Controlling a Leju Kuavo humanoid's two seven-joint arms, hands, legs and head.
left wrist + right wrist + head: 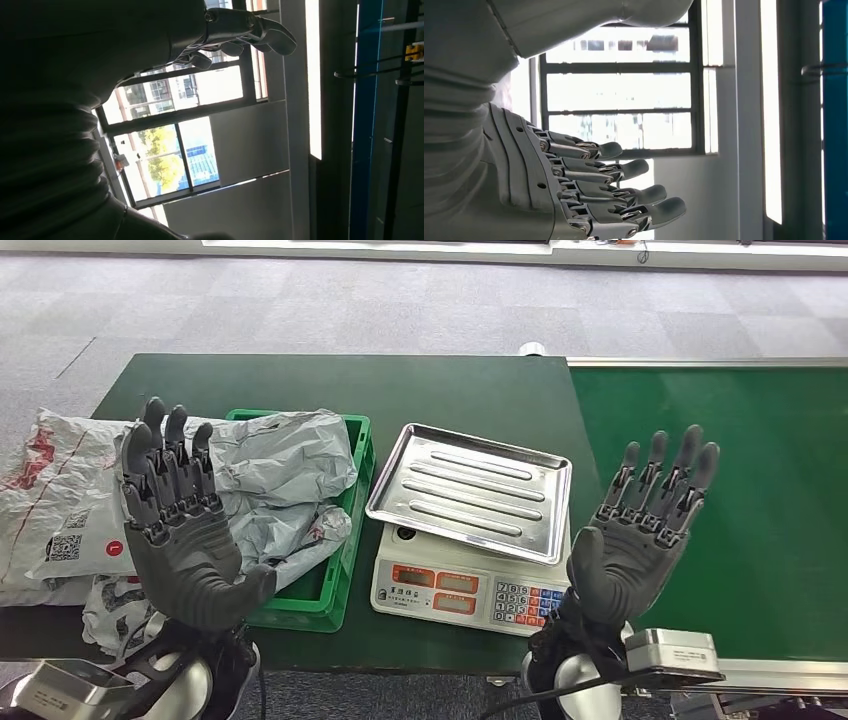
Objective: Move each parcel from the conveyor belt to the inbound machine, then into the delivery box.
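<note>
Both dark hands, left hand (185,540) and right hand (640,530), are raised with fingers spread, holding nothing; the left hand hides part of the crumpled grey plastic parcels (285,465) in the green plastic crate (345,570) at left.

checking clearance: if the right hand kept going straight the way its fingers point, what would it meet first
Probably nothing nearby: the right hand points up, its fingers aimed toward a window wall.

Dark green table (300,380) with green crate (335,585), tray-topped scale (455,585) and grey parcels (60,500).
</note>
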